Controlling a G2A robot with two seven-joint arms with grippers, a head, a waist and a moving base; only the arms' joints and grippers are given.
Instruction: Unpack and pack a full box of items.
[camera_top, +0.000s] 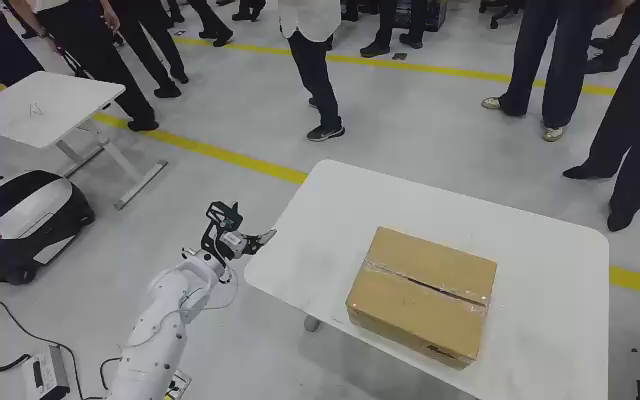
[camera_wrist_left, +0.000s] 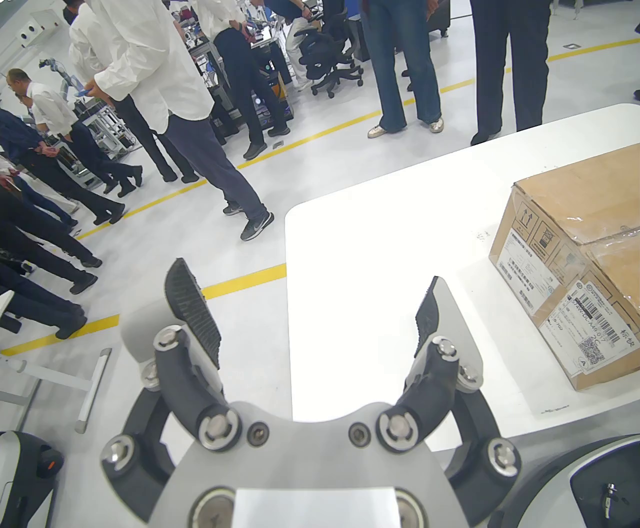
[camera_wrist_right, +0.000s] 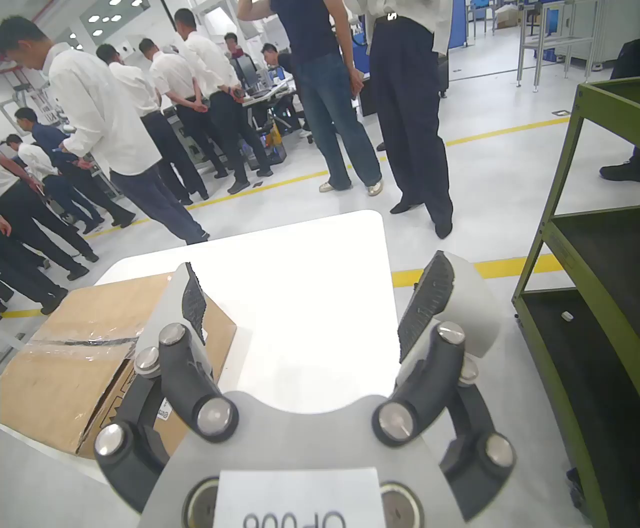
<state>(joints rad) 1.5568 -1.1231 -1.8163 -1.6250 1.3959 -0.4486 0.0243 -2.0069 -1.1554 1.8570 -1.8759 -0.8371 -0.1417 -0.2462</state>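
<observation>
A taped-shut cardboard box (camera_top: 422, 295) sits on the white table (camera_top: 560, 260). The left gripper (camera_wrist_left: 306, 285) and the right gripper (camera_wrist_right: 315, 285) hover apart from it, fingers spread, holding nothing.

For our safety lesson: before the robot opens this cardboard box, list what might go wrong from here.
1. Clear tape seals the box flaps; the open left tool and right tool might slip or tear cardboard.
2. The box sits close to the table edge, so a push could slide it off.
</observation>
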